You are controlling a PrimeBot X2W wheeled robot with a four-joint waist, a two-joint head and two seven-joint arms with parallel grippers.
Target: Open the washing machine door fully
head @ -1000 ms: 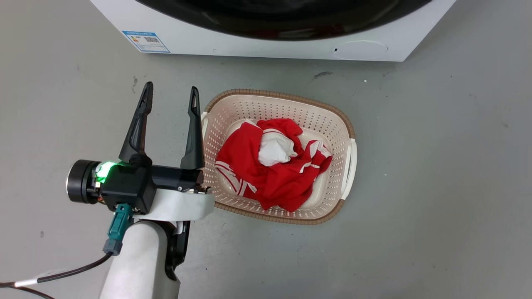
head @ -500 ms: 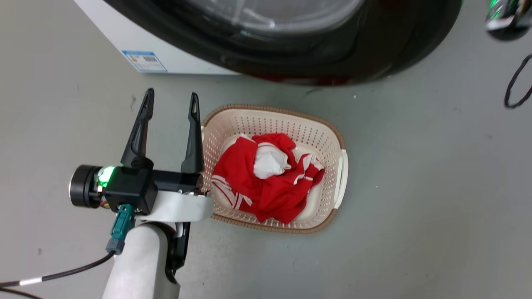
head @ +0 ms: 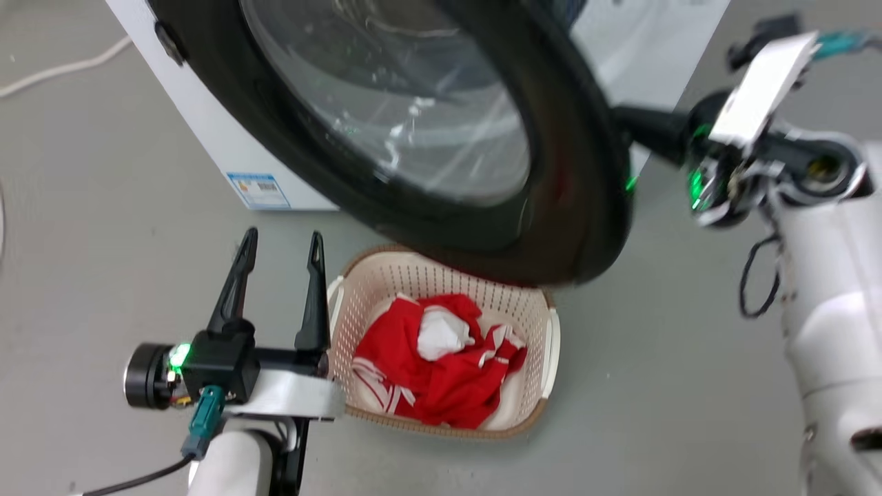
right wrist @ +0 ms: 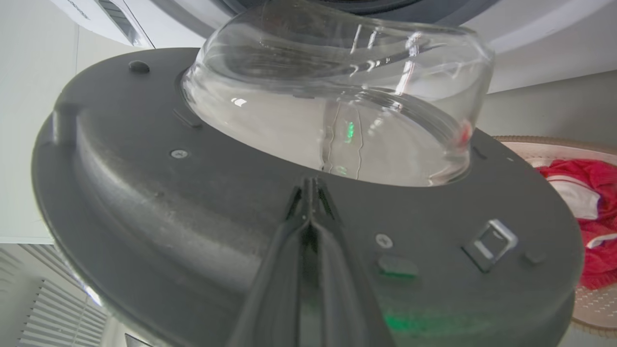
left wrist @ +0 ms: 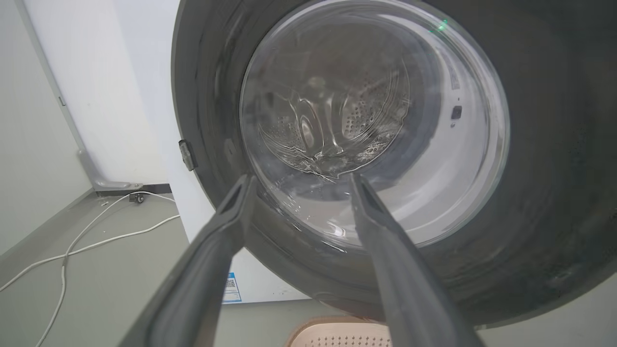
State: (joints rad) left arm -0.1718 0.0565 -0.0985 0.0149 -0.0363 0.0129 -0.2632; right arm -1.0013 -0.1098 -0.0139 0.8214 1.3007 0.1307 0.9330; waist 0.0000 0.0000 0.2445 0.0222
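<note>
The washing machine door, a glossy black disc with a clear glass bowl, stands swung partly out from the white machine. My right gripper reaches behind the door's right edge, where its tips are hidden. In the right wrist view the right gripper is shut, tips against the door's grey inner face just below the glass bowl. My left gripper hangs open over the floor, left of the basket and apart from the door. Its open fingers point at the door's outer side.
A beige laundry basket with red and white clothes sits on the grey floor, partly under the door's lower edge. The basket also lies right of the door in the right wrist view. A white cable runs along the floor left of the machine.
The head camera has tilted up. The door has swung out from nearly closed to partly open. My right arm has come into view at the door's right edge. The left gripper stays open.
</note>
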